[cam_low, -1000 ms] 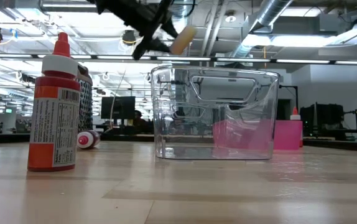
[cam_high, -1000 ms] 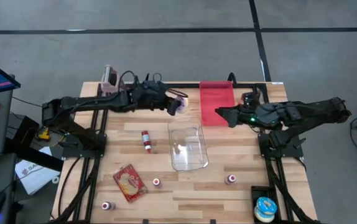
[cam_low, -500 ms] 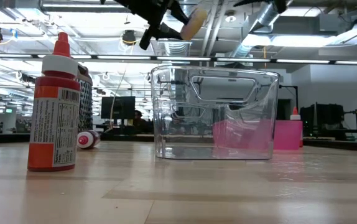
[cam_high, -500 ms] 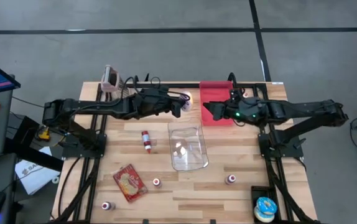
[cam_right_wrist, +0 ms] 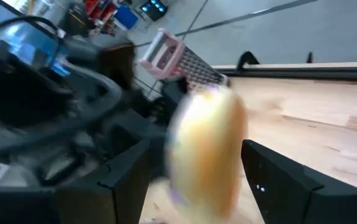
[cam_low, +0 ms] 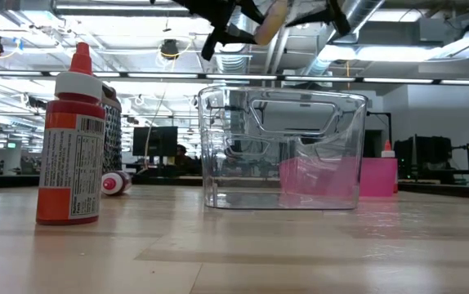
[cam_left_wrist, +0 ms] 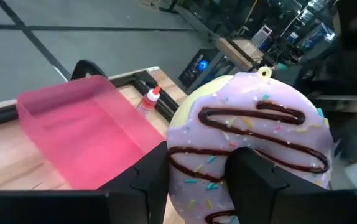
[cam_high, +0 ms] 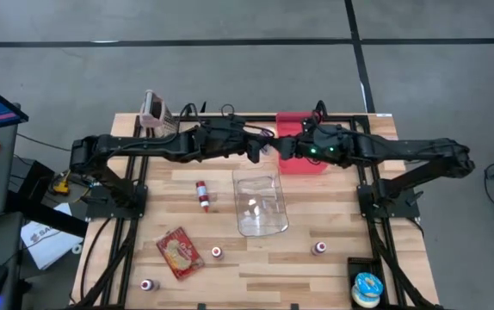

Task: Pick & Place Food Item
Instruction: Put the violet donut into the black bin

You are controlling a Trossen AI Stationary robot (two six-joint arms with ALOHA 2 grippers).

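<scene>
A doughnut [cam_left_wrist: 253, 140] with lilac icing, chocolate drizzle and sprinkles hangs in the air over the table's far middle, with my left gripper [cam_high: 258, 148] shut on it. In the low view the doughnut [cam_low: 269, 16] is high above the clear container [cam_low: 279, 151]. My right gripper [cam_right_wrist: 206, 186] faces it from the table's right. It is open, with one finger on each side of the doughnut's edge [cam_right_wrist: 206, 149] and a gap on both sides. A pink tray [cam_left_wrist: 85, 137] lies on the table beyond the doughnut. My left gripper holds the doughnut by the near part of its ring [cam_left_wrist: 194, 180]. One finger [cam_left_wrist: 253, 177] stands at the hole and the other [cam_left_wrist: 150, 180] outside the rim. The fingers come nearly level from the table's left. The doughnut stands on edge, lifted clear of everything.
The clear container [cam_high: 260, 202] stands mid-table, below and nearer than both grippers. A red bottle [cam_high: 202, 194], a snack packet [cam_high: 180, 252] and small bottles [cam_high: 217, 252] [cam_high: 319, 248] lie on the near half. A pink rack [cam_high: 154, 110] stands at the far left corner and a blue-iced doughnut [cam_high: 367, 288] at the near right.
My left gripper has carried the doughnut toward the table's right and a little upward. My right gripper has travelled toward the table's left, sinking slightly, until its fingers flank the doughnut.
</scene>
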